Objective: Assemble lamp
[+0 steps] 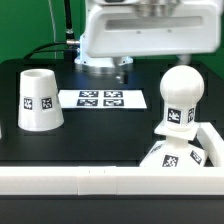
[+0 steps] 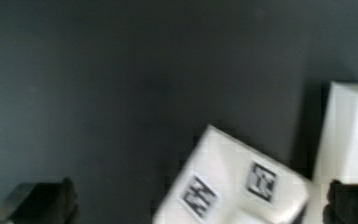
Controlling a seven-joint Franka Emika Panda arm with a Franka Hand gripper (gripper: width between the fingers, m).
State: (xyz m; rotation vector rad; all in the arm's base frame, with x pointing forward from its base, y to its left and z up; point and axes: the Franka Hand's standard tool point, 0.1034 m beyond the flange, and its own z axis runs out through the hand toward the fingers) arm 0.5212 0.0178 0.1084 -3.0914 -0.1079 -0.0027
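Observation:
The tapered white shade (image 1: 38,100) stands on the black table at the exterior view's left. The round bulb (image 1: 181,92) stands upright by its neck on the white tagged base (image 1: 172,157) at the exterior view's right, beside the white wall. My gripper (image 1: 121,68) hangs just left of the round bulb, close to it. In the wrist view the gripper (image 2: 194,205) is open and empty, its dark fingertips (image 2: 34,200) wide apart above a corner of the white tagged base.
A low white wall (image 1: 60,180) runs along the front of the table and turns up the exterior view's right side. A white strip (image 2: 350,130) shows in the wrist view; I cannot tell what it is. Black table (image 1: 100,135) lies between shade and base.

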